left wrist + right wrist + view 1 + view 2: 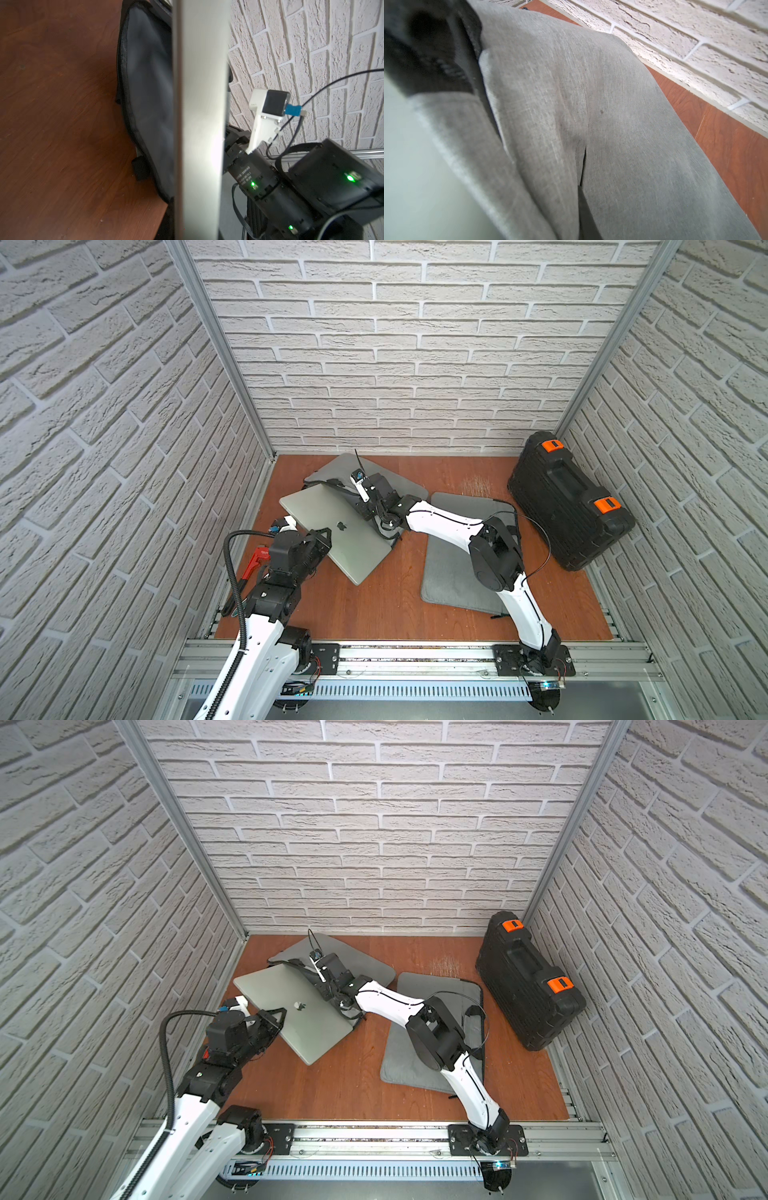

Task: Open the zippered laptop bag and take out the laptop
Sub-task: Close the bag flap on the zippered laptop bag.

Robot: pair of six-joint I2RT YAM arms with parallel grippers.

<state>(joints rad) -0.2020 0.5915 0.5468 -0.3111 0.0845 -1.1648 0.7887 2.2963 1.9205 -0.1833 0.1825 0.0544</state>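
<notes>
Your left gripper pinches the near edge of the laptop, which lies partly out of the laptop bag. Your right gripper is pressed together at the bag's mouth, and what it holds is hidden.

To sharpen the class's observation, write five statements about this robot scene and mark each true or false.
1. The laptop is closed. True.
2. The left jaws clamp the laptop's edge. True.
3. The black case has blue latches. False: they are orange.
4. The laptop sits fully inside the laptop bag. False: most of it lies outside.
5. A second grey bag lies beneath the right arm. True.
</notes>
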